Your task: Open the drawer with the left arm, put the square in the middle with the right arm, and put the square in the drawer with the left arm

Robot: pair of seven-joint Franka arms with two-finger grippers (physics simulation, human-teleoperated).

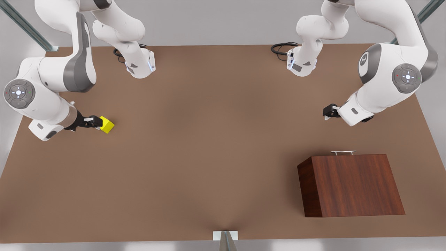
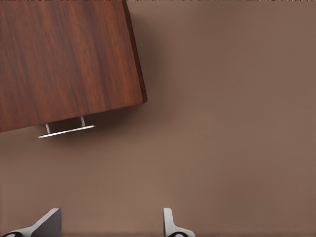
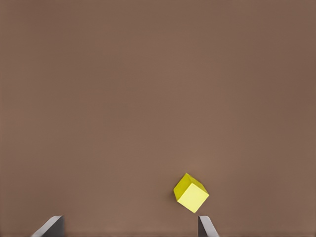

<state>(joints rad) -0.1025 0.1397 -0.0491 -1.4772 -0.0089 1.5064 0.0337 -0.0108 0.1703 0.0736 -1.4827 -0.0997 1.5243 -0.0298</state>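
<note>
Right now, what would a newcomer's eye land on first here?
The bright yellow square on the bare tabletop at the front view's left, just off the open right gripper. Next, the dark wooden box at lower right, drawer handle toward the open left gripper.

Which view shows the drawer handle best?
Left wrist view: the handle shows as a full silver bar on two posts, standing off the wooden box, with the left hand open. The front view shows the handle small, at the box's far edge.

tabletop (image 1: 209, 146) bare mid-span | wooden box (image 1: 352, 184) blocks one corner (drawer closed)
</note>
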